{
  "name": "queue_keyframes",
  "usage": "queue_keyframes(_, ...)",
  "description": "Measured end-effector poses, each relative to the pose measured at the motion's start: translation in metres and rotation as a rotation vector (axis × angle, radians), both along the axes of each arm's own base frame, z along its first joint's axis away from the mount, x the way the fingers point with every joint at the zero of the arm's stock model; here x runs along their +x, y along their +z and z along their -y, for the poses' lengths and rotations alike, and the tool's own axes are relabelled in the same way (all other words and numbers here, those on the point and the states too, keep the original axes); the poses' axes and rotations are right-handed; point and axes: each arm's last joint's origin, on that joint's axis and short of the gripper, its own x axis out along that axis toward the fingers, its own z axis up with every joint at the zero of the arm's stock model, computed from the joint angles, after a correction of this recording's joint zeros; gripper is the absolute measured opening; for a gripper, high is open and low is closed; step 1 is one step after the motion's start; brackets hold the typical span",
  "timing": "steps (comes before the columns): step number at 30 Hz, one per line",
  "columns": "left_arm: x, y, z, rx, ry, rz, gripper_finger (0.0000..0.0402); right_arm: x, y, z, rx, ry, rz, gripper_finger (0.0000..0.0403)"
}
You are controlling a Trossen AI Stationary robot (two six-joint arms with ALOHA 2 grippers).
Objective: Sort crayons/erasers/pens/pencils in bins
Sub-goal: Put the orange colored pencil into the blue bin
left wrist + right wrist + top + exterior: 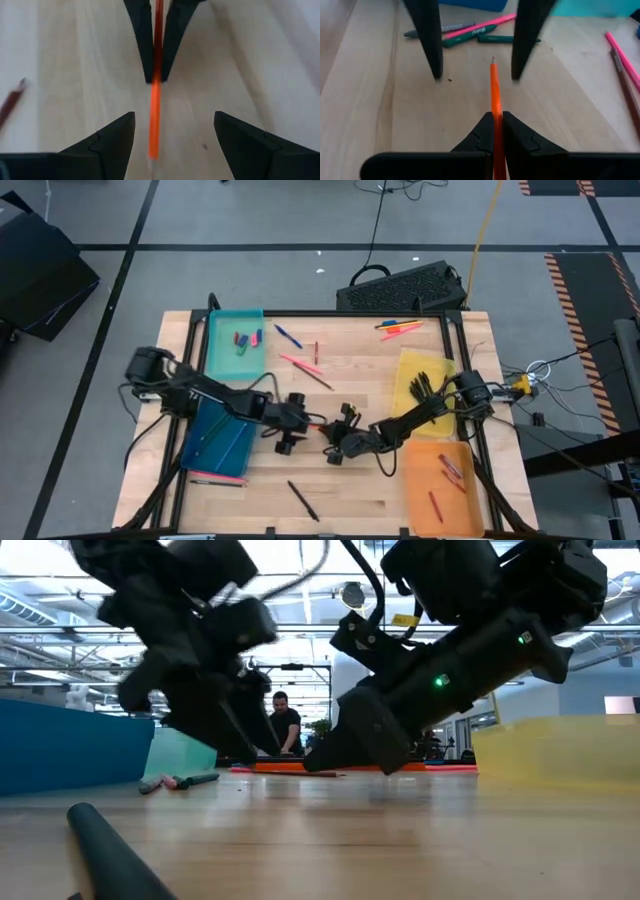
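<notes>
Teal bin point(221, 361) with small erasers point(246, 340).

A robotics lab in a large open hall: a framed wooden worktop point(330, 480) stands on grey floor point(250, 220) marked with tape lines and hazard stripes, cables trailing, bright ceiling lights and a person point(283, 725) behind

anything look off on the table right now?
Nothing spilled or damaged. One oddity: the right gripper is shut on an orange pencil mid-table, its tip between the open fingers of the left gripper, which faces it. It looks like a handover rather than a drop into the bins.
</notes>
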Motion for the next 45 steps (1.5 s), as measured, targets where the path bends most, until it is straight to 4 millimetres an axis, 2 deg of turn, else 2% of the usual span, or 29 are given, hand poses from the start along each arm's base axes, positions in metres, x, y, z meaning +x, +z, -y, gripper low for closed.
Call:
queue_keyframes(5, 0.019, -0.009, -0.003, 0.007, 0.033, -0.088, 0.0272, 0.002, 0.003, -0.001, 0.01, 0.021, 0.019, 0.0012)
queue_keyframes(8, 0.025, -0.009, -0.007, -0.01, 0.073, -0.106, 0.0245, 0.002, 0.003, -0.001, 0.011, 0.027, 0.018, 0.0012)
queue_keyframes(11, 0.026, -0.008, -0.011, -0.02, 0.107, -0.107, 0.0176, 0.002, 0.003, -0.002, 0.003, 0.035, 0.02, 0.0012)
queue_keyframes(15, 0.026, -0.008, -0.014, -0.032, 0.112, -0.113, 0.0041, 0.002, 0.003, -0.001, -0.008, 0.028, 0.02, 0.0012)
queue_keyframes(16, 0.026, -0.008, -0.014, -0.034, 0.104, -0.115, 0.0024, 0.002, 0.003, -0.002, -0.013, 0.032, 0.017, 0.0013)
queue_keyframes(19, 0.026, -0.008, -0.012, -0.038, 0.101, -0.115, 0.0021, 0.002, 0.003, -0.002, -0.016, 0.041, 0.016, 0.0025)
queue_keyframes(22, 0.023, 0.001, -0.01, -0.043, 0.126, -0.122, 0.0017, 0.001, 0.011, -0.003, -0.027, 0.052, 0.024, 0.0061)
queue_keyframes(25, 0.015, 0.015, -0.007, 0.0, 0.18, -0.168, 0.0017, -0.001, 0.032, -0.006, -0.037, 0.086, 0.049, 0.0109)
queue_keyframes(28, 0.008, 0.039, -0.002, 0.051, 0.231, -0.193, 0.0017, -0.007, 0.064, -0.011, -0.056, 0.125, 0.107, 0.0156)
queue_keyframes(31, -0.007, 0.07, 0.007, 0.036, 0.271, -0.249, 0.0017, -0.015, 0.094, -0.014, -0.126, 0.173, 0.137, 0.0194)
queue_keyframes(34, -0.031, 0.098, 0.019, 0.01, 0.331, -0.333, 0.0017, -0.025, 0.113, -0.019, -0.163, 0.206, 0.153, 0.0215)
queue_keyframes(38, -0.076, 0.13, 0.037, -0.037, 0.447, -0.443, 0.0017, -0.032, 0.117, -0.023, -0.185, 0.213, 0.121, 0.0225)
queue_keyframes(42, -0.121, 0.139, 0.052, -0.075, 0.575, -0.574, 0.0017, -0.028, 0.109, -0.027, -0.143, 0.23, 0.095, 0.0226)
queue_keyframes(45, -0.144, 0.127, 0.061, -0.061, 0.648, -0.667, 0.0017, -0.016, 0.103, -0.034, -0.123, 0.246, 0.064, 0.0226)
